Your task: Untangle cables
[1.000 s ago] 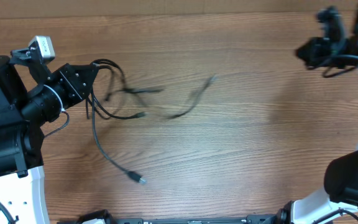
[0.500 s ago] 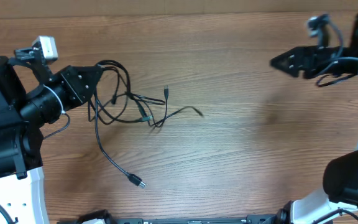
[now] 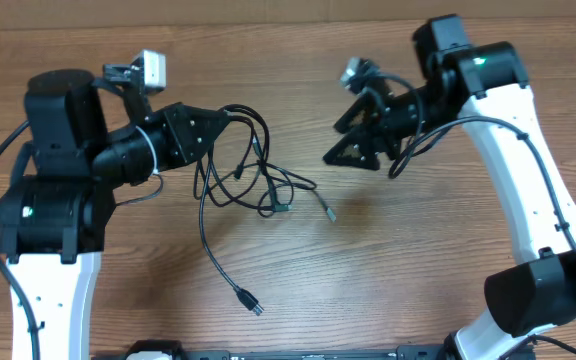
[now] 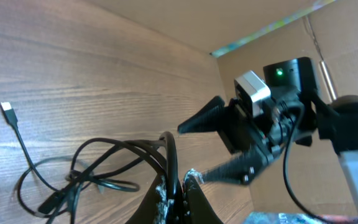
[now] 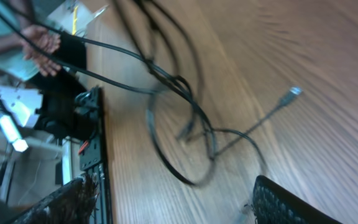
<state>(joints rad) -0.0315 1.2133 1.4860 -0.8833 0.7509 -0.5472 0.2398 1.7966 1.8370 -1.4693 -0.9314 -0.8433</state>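
Left pincer (image 3: pixel 226 114) pressed together, pinching the cables (image 3: pixel 261 180) at a loop. The tangle hangs in the air just past its tips, between both pincers. One plug end (image 3: pixel 254 305) trails well away. Right pincer (image 3: pixel 340 138) spread wide, holding nothing, clear of the cords.

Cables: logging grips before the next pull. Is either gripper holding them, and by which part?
The left gripper is shut on the cables, pinching bunched loops mid-cord, not a plug. The right gripper is open, holding nothing.

Bright even light; cables (image 5: pixel 180 82) blurred in right wrist view
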